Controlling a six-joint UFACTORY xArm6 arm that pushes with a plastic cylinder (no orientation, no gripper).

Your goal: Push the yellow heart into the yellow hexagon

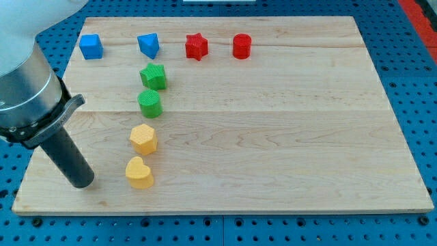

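My tip (82, 182) is resting on the desk (273, 137) near its left edge and low down, just left of the yellow heart (139, 173); it is a bare rod, so there is no claw whose opening could be told. The yellow hexagon (143, 139) is sitting just above the heart, slightly apart. Above it, a green cylinder (149, 103) and another green block (153, 76) are lining up. Along the view's top, a blue cube (91, 46), a blue block (148, 45), a red star (196, 47) and a red cylinder (242, 46) are standing well clear. I am seeing no writing anywhere.
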